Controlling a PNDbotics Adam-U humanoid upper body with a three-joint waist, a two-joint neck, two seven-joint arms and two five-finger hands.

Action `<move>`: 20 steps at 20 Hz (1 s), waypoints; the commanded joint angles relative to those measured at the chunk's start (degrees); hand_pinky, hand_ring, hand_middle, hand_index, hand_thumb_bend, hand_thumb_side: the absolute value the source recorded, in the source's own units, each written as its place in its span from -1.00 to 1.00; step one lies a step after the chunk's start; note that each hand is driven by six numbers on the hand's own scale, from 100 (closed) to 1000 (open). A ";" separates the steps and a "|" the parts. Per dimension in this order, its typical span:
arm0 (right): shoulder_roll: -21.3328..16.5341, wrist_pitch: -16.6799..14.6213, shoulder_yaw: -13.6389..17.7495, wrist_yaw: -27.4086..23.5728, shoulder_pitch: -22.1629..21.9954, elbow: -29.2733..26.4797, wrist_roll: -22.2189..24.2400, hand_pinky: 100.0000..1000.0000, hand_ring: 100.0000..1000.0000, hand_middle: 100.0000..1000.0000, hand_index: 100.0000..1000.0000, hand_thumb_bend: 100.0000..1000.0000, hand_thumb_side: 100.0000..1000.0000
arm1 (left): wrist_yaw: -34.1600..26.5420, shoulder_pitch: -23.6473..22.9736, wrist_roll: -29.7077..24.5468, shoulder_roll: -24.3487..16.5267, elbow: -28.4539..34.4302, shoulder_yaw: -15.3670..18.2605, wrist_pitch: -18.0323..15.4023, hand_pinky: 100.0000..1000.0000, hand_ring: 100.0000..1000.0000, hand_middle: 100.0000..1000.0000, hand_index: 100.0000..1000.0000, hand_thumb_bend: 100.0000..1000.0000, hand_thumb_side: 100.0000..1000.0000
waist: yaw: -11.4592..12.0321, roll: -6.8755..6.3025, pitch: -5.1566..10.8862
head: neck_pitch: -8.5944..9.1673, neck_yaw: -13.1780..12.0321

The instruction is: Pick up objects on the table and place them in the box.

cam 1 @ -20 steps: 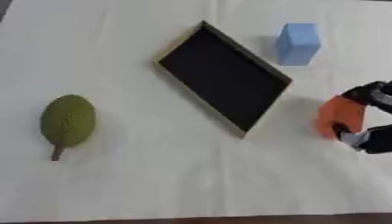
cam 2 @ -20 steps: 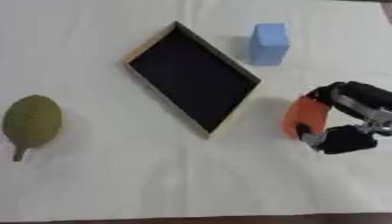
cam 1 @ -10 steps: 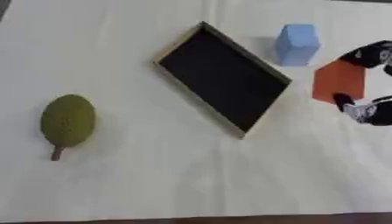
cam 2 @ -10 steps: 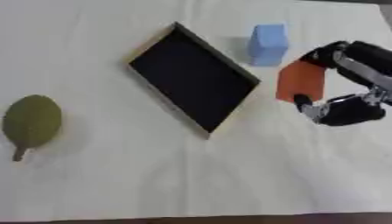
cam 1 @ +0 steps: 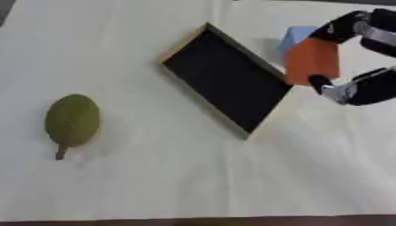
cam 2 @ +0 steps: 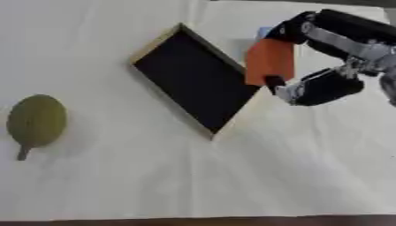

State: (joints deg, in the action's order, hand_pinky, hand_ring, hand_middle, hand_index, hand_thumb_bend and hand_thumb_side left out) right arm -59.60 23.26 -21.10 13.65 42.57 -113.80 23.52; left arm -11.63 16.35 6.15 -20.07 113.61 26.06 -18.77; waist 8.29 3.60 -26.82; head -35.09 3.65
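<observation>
My right hand (cam 2: 325,84) comes in from the upper right, its fingers and thumb shut on an orange block (cam 2: 270,61) held in the air just off the right edge of the box. The box (cam 1: 224,81) is a shallow wooden tray with a black inside, lying askew in the upper middle of the table. A light blue block (cam 1: 294,35) shows partly behind the orange block. A green pear-shaped fruit (cam 1: 71,121) with a short stem lies at the left. My left hand shows in neither view.
A cream cloth (cam 1: 193,181) covers the table. Its front edge runs along the bottom of both views.
My right hand has lifted the orange block off the table and carried it up and to the left, towards the box's right edge. The blue block is now partly covered.
</observation>
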 commanded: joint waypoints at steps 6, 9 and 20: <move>1.47 3.47 -2.16 3.57 4.03 0.87 5.86 0.64 0.46 0.12 0.44 -1.00 -0.61 | -0.73 0.83 -0.67 -0.60 0.98 -0.09 0.01 0.86 0.51 0.23 0.60 -1.00 0.11 | 0.75 0.01 1.28 | 0.01 0.77; 3.42 2.52 -3.64 4.10 6.46 4.33 6.96 0.64 0.46 0.12 0.44 -1.00 -0.56 | -0.91 0.97 -0.96 -0.51 0.98 -0.25 0.10 0.86 0.51 0.23 0.60 -1.00 0.11 | 0.96 0.05 1.18 | -0.02 0.87; 11.13 -3.89 -6.99 10.77 13.15 18.83 8.58 0.66 0.53 0.22 0.52 -1.00 -0.44 | -1.57 1.13 -1.77 -0.05 0.98 -0.27 0.49 0.86 0.51 0.23 0.60 -1.00 0.12 | 1.69 0.47 0.67 | 0.16 0.97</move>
State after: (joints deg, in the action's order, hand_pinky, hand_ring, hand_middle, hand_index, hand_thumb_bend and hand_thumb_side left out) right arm -48.03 20.28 -28.45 23.38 54.63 -96.11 32.07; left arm -12.93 17.12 4.59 -19.31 113.61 25.56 -18.23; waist 9.90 4.36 -27.32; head -35.21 4.59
